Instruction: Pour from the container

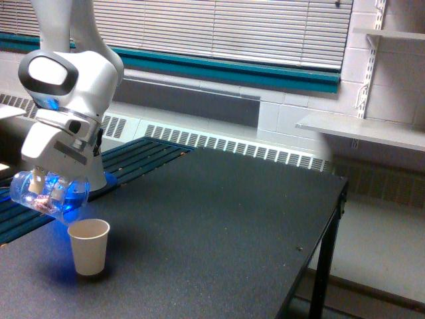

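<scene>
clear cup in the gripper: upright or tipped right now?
Tipped. The clear plastic cup lies almost on its side in the gripper, mouth towards the paper cup below, with pinkish pieces still inside.

White Panda arm is reaching down at the exterior view's left, wrist tilting. The gripper [45, 188] is pointing roughly sideways, fingers [38, 181] clamping the container [48, 196], which is lying nearly sideways. Blue light is glowing at the wrist and fingers.

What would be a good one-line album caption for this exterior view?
A robot arm's gripper holds a clear container tipped on its side above a paper cup on a dark table.
</scene>
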Controlling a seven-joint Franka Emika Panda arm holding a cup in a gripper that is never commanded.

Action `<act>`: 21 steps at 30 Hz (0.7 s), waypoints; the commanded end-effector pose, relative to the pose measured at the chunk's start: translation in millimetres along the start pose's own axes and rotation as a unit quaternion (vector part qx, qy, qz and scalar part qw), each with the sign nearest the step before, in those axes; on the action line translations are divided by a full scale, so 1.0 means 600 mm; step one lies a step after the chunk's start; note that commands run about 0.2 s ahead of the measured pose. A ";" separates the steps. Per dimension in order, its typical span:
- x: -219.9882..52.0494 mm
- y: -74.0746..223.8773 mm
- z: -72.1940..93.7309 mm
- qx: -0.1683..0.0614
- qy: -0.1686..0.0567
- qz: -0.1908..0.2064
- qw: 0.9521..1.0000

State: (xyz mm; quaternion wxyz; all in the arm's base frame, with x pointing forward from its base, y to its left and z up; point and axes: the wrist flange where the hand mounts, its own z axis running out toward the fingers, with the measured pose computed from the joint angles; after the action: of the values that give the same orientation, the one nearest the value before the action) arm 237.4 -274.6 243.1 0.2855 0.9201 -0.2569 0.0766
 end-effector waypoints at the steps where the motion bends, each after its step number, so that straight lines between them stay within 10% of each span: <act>1: 0.004 0.003 -0.005 -0.006 0.005 -0.012 1.000; 21: 0.001 0.002 0.006 -0.033 -0.001 -0.048 0.998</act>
State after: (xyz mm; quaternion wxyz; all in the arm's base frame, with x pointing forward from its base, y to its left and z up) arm 233.8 -276.0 241.2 0.3072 0.9203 -0.2343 0.0607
